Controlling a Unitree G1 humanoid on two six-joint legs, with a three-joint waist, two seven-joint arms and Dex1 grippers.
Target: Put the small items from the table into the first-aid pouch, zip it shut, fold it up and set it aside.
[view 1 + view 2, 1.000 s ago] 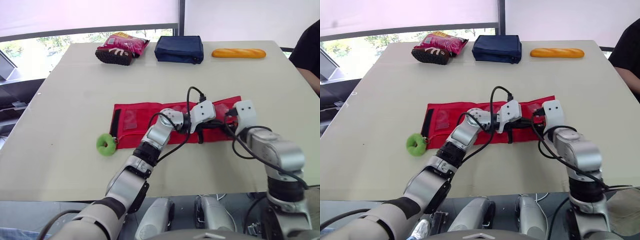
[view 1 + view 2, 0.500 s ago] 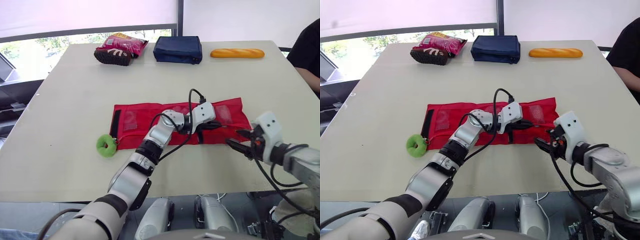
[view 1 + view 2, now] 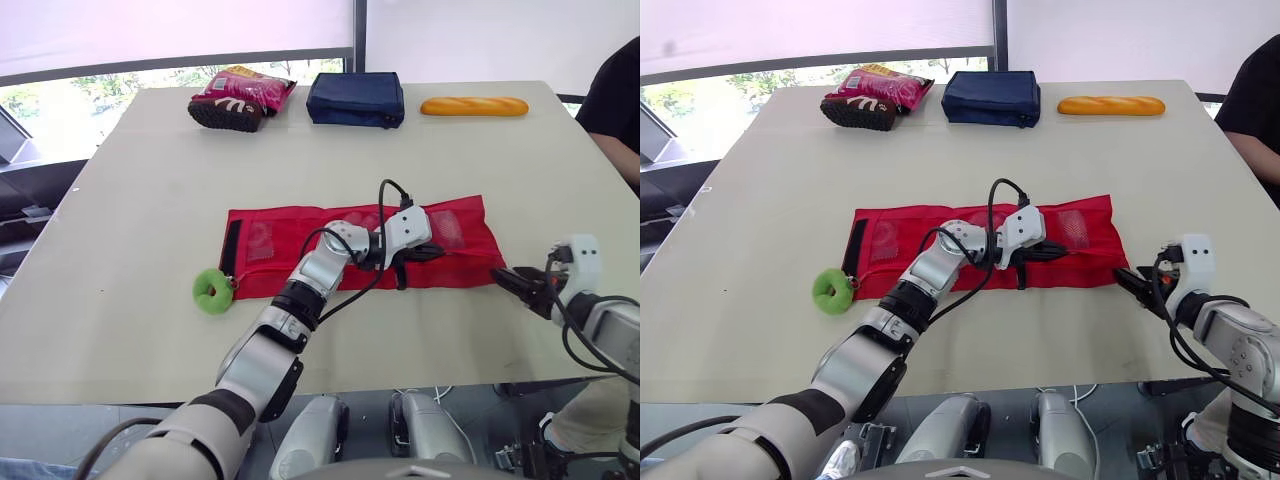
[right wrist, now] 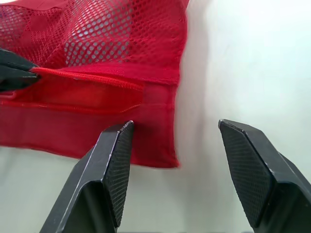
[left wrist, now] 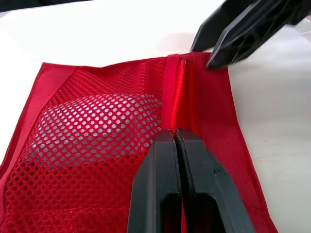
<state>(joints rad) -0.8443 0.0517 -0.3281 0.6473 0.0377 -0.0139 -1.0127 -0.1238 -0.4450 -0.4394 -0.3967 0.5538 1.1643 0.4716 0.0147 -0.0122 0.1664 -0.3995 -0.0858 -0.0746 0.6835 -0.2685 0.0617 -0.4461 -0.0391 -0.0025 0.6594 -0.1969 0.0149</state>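
The red first-aid pouch (image 3: 275,243) lies unfolded flat at the table's middle, with mesh pockets (image 5: 92,126) and a red zipper (image 5: 179,92) running along it. My left gripper (image 3: 430,252) rests on the pouch's right half, its fingers (image 5: 160,160) shut on the zipper line; the pull itself is hidden. My right gripper (image 3: 512,283) hovers open just off the pouch's right end (image 4: 165,87), holding nothing. A green ring (image 3: 211,290) lies at the pouch's left end.
Along the far edge sit a pink snack bag (image 3: 240,95), a navy pouch (image 3: 357,98) and a baguette (image 3: 475,106). A person in black (image 3: 615,95) sits at the right. Bare tabletop (image 3: 150,190) surrounds the pouch.
My right gripper has pulled back from the pouch's top, moving right and toward the front edge, and now stands open. The left gripper has stayed on the zipper.
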